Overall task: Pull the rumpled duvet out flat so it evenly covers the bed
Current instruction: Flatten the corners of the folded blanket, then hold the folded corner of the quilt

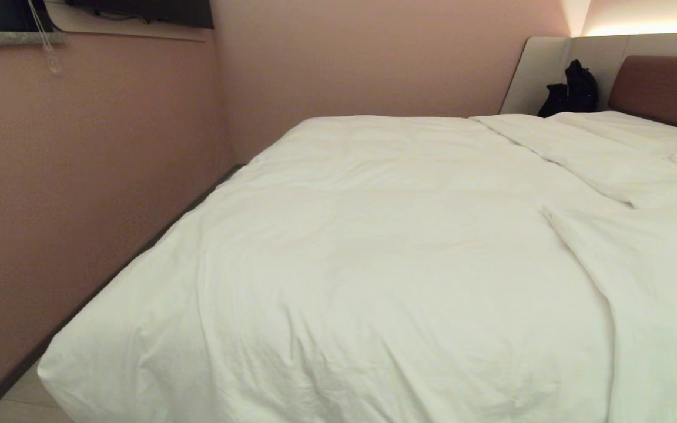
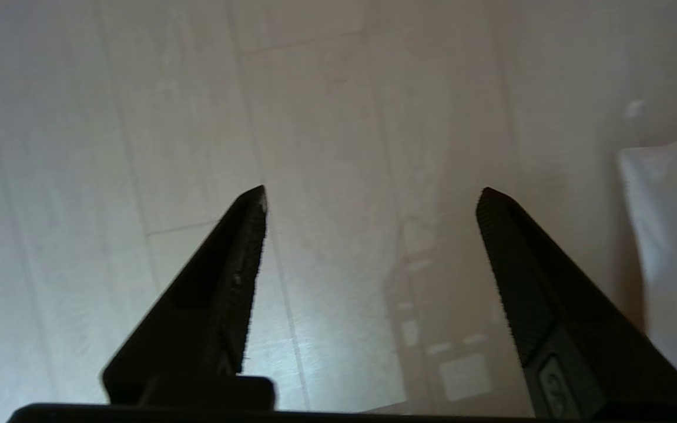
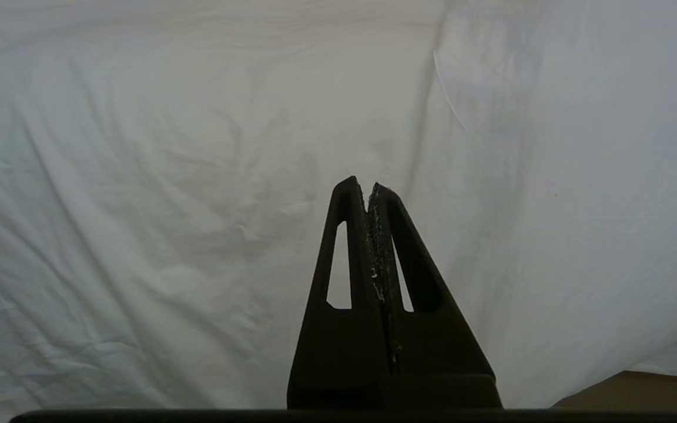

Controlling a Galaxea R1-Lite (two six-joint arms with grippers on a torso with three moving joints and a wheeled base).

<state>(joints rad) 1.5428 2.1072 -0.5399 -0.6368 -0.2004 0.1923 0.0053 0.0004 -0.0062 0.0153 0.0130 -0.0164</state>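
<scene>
A pale plank floor (image 2: 327,135) runs along pink walls (image 1: 80,176), with only a narrow strip of floor between the wall and the bed (image 1: 662,88), whose brown headboard stands at the far right. One duvet (image 1: 385,264) lies across the mattress, puffy and softly creased, with a fold ridge on its right part; its near left corner hangs over the edge. Two white pillows (image 1: 626,129) lie by the headboard (a dark bag (image 1: 573,91) sits beside them in the corner). The left tool (image 2: 371,197) hangs released over bare floor, jaws wide, white cloth just beside it. The right tool (image 3: 369,185) is clenched on nothing, facing the hanging white cloth.
</scene>
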